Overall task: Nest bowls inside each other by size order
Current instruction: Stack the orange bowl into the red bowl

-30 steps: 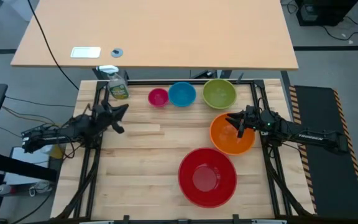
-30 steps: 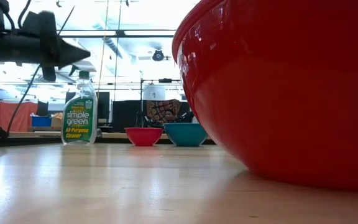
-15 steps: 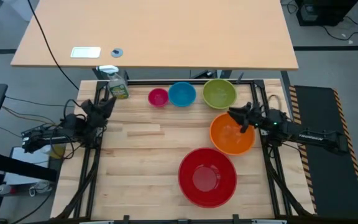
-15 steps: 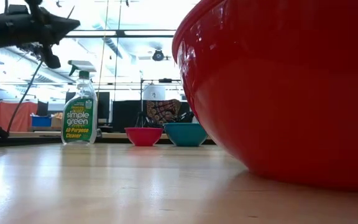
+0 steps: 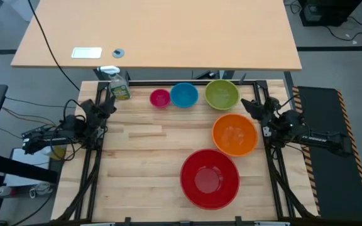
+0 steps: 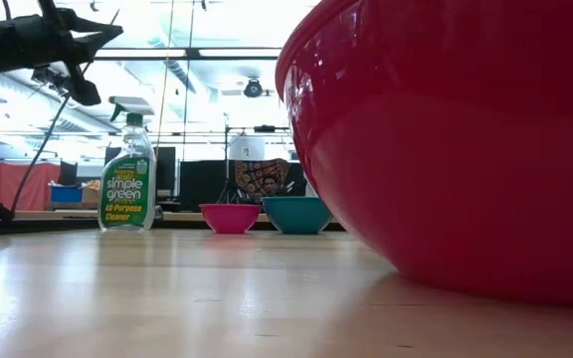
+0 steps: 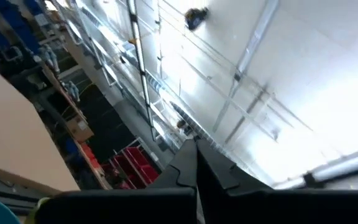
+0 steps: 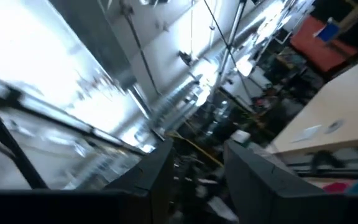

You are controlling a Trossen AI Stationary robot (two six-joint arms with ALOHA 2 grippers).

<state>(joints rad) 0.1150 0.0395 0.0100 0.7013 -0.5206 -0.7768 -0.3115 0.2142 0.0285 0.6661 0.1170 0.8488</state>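
Fingers of the right gripper [image 5: 254,105] stand slightly apart and hold nothing; since 1 second ago we see it withdrawn from over the orange bowl [image 5: 234,134] to the table's right edge. Left gripper [image 5: 109,100], fingers pressed together, has pulled back toward the left edge. No bowl is nested yet: red bowl [image 5: 210,178] sits nearest, with green bowl [image 5: 222,94], blue bowl [image 5: 183,95] and pink bowl [image 5: 159,98] in the far row.

Low view: red bowl [image 6: 446,139] blocks most sight; spray bottle [image 6: 126,186] stands beside the pink bowl [image 6: 229,217].

Wrist views: both cameras point upward at the ceiling.

arms: black, jointed | end effector [image 5: 254,105]: two tapered dark fingers
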